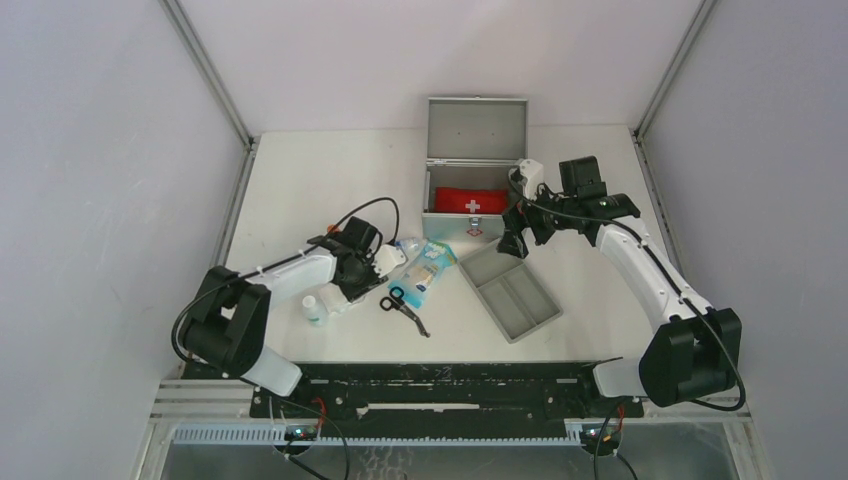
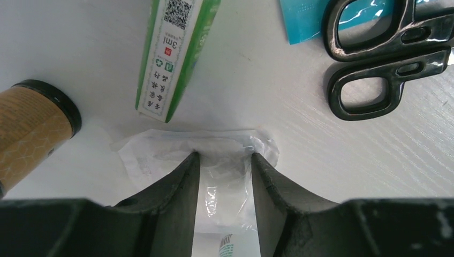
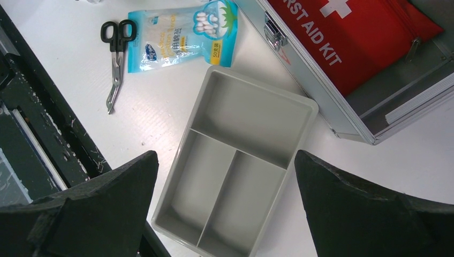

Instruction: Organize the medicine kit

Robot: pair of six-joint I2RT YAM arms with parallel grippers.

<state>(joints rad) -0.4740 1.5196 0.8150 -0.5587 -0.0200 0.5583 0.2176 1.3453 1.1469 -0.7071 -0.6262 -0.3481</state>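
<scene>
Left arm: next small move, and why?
Probably close the left gripper fully on the clear wrapped packet, then lift. Its fingers sit either side of the packet's middle on the table, jaws apart, nothing gripped yet. The medicine kit stands open to take it.

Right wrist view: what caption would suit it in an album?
Open right pincer hovering over an empty divided grey tray beside the open medicine kit, scissors and a swab pack nearby.

Grey metal med kit (image 1: 447, 226), lid open, upright
</scene>
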